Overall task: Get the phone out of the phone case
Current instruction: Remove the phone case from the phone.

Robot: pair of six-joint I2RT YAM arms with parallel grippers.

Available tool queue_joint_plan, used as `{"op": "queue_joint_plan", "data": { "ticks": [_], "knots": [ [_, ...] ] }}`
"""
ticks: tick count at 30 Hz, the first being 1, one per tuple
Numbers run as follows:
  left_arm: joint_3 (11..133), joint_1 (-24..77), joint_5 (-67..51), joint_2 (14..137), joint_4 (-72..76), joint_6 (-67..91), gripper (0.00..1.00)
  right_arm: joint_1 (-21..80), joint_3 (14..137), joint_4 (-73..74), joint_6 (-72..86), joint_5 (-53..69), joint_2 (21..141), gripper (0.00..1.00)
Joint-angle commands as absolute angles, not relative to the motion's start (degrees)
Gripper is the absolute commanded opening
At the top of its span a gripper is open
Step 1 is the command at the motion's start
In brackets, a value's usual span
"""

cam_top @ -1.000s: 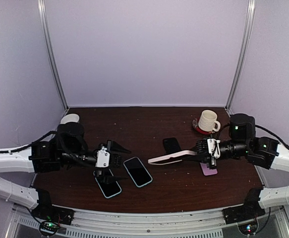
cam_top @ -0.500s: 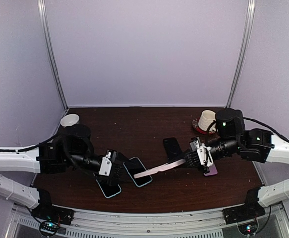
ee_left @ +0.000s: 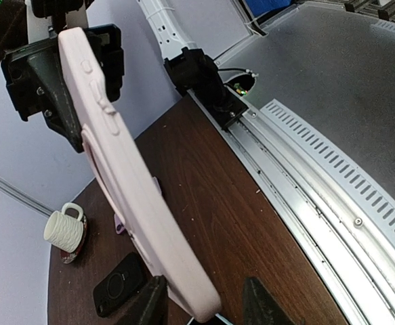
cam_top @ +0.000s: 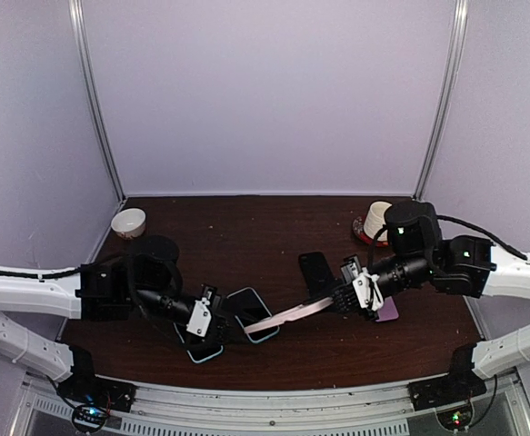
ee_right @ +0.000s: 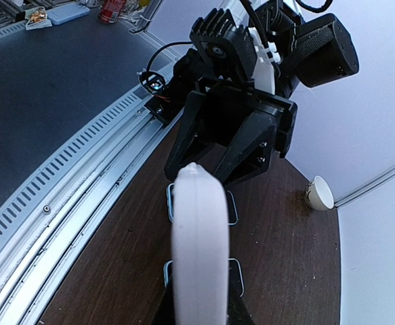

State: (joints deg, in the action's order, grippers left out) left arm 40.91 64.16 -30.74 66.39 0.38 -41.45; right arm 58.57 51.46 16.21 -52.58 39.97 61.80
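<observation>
A long pale pink phone case [cam_top: 287, 316] hangs slantwise over the table's middle, and the phone does not show from any view. My right gripper [cam_top: 345, 298] is shut on its right end; in the right wrist view the case [ee_right: 198, 230] stands edge-on between the fingers of the right gripper [ee_right: 198, 308]. My left gripper [cam_top: 217, 318] is at the case's free left end. In the left wrist view that end of the case [ee_left: 126, 176] sits between the fingers of the left gripper [ee_left: 204, 284], close to one finger [ee_left: 150, 305], with a gap to the other.
Two blue-edged phones [cam_top: 266, 331] [cam_top: 201, 351] lie on the brown table [cam_top: 246, 227] under the grippers. A black case [cam_top: 315, 265] and a purple item [cam_top: 388, 312] lie near the right arm. A mug [cam_top: 376, 221] stands back right, a small bowl [cam_top: 129, 222] back left.
The right arm swung the case left and down. The left gripper moved right to the case's free end and its jaws narrowed around it.
</observation>
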Motion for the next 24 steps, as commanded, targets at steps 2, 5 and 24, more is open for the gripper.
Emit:
{"op": "queue_joint_plan", "data": {
  "ticks": [2,5,24],
  "knots": [
    [42.37,64.79,-31.54,67.57,2.21,-42.93,0.39,59.30,52.48,10.69,-52.25,40.07,61.22,0.00],
    [42.36,64.94,-31.22,67.81,2.28,-43.36,0.36,59.73,52.62,10.88,-52.36,40.08,61.58,0.00],
    [44.80,65.61,-33.77,68.02,-5.83,-50.75,0.14,63.15,56.93,20.65,-58.86,37.16,64.79,0.00]
  ]
}}
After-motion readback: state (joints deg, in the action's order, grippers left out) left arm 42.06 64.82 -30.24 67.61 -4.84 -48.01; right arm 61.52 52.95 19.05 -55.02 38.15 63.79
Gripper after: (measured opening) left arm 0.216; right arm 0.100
